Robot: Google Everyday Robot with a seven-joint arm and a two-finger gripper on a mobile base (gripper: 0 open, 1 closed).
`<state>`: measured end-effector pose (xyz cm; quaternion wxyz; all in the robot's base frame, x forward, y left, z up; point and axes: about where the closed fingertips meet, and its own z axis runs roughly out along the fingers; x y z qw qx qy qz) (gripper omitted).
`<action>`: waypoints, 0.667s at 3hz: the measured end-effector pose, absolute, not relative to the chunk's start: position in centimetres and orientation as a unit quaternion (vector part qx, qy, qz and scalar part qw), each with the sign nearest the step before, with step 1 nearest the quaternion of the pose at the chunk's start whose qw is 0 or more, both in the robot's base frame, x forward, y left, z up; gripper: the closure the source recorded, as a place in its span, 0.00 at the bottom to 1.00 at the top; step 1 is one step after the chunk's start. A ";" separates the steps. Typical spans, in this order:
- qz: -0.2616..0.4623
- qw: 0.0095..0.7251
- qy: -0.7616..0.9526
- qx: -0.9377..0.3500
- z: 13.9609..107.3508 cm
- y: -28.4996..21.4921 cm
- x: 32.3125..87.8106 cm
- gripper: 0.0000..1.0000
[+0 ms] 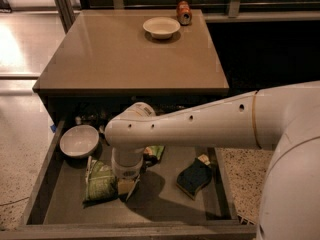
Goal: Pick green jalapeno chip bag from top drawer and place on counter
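The step in hand looks like the grasp inside the open top drawer [165,207]. The gripper [127,188] points straight down from the wrist to the drawer floor, at the right edge of the green jalapeno chip bag [99,180], which lies flat and crinkled in the front-left part. I cannot tell whether the gripper is closed on the bag or merely beside it. The next move, as I judge it, calls for a sure hold on the crinkled edge, then a straight lift clear of the drawer's low walls. A dark blue-green pad [194,176] lies to the right, well apart. A white bowl [79,141] sits just behind the bag, and a brighter green bag [156,152] peeks out behind the arm [200,126]. The bowl might get knocked as the bag comes up. Beyond is the counter [125,59], mostly bare, with a shallow bowl [161,27] and a can [184,12] at its far edge.
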<state>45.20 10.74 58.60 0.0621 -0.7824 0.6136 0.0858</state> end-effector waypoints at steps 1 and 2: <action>0.086 0.062 0.614 -0.782 59.4 10.9 45.2 1.00; 0.060 0.099 0.633 -0.766 62.9 7.5 44.5 1.00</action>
